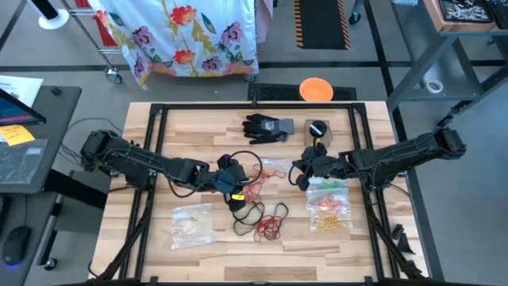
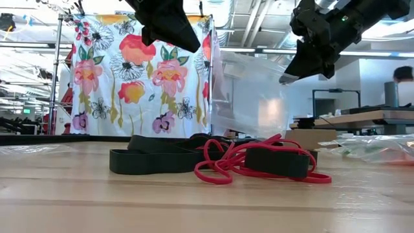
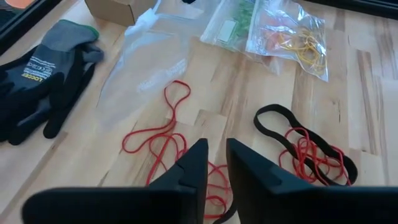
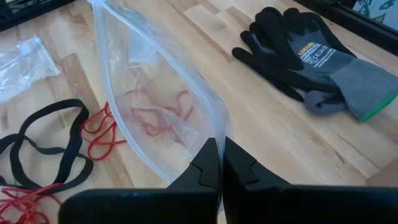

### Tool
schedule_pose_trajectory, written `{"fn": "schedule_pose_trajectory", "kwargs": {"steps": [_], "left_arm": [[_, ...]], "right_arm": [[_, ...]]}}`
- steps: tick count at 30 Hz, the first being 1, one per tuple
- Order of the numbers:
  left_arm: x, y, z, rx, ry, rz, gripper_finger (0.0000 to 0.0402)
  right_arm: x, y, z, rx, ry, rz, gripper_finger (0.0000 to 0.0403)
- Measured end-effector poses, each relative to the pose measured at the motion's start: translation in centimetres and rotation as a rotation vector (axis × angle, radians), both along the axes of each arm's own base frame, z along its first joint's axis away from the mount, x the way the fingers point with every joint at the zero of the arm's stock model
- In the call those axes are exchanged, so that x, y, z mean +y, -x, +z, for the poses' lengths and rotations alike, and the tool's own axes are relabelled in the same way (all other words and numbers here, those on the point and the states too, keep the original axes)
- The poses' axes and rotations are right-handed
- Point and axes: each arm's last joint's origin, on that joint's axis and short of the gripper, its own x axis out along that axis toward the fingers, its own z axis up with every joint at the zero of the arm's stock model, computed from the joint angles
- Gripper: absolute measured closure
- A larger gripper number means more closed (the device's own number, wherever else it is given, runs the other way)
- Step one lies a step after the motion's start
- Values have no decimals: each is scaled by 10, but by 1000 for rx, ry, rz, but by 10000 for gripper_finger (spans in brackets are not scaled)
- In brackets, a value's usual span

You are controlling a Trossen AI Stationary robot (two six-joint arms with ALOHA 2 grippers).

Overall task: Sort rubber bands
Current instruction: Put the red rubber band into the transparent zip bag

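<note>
The left gripper [image 3: 214, 163] is hovering over the loose red rubber bands [image 3: 163, 140] at the table's middle, its jaws standing narrowly parted and holding nothing; the nearest red loop is lying just ahead of the tips, stretching away from them; the right gripper [image 4: 219, 163] is pinching the clear bag [image 4: 158, 81] by its edge, holding it up beside the pile

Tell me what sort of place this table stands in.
Most likely a robotics lab or workshop. A bare concrete floor surrounds the wooden table, a desk with a computer mouse stands beside it, and a flowered cloth hangs on a rack as a backdrop.
</note>
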Motion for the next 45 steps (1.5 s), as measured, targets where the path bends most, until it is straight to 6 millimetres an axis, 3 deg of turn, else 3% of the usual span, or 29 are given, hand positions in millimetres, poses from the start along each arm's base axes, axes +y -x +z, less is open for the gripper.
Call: {"fn": "schedule_pose_trajectory", "kwargs": {"steps": [18,23,30,34,38,42,45], "left_arm": [[1,0,-1,-17,25,72,336],[1,-8,-12,-4,-6,106,336],[-4,-30,-46,53,-63,74,337],[-6,-31,-47,60,-59,21,346],[-3,-12,-25,80,-91,17,357],[4,28,2,31,-216,131,364],[14,62,5,-79,-193,169,369]], "right_arm": [[2,0,0,3,7,16,403],[2,0,0,-1,5,13,403],[5,0,0,-7,5,7,403],[6,1,0,-5,14,0,403],[6,1,0,-2,14,1,403],[6,2,-1,16,17,1,403],[6,3,-2,30,17,2,403]]}}
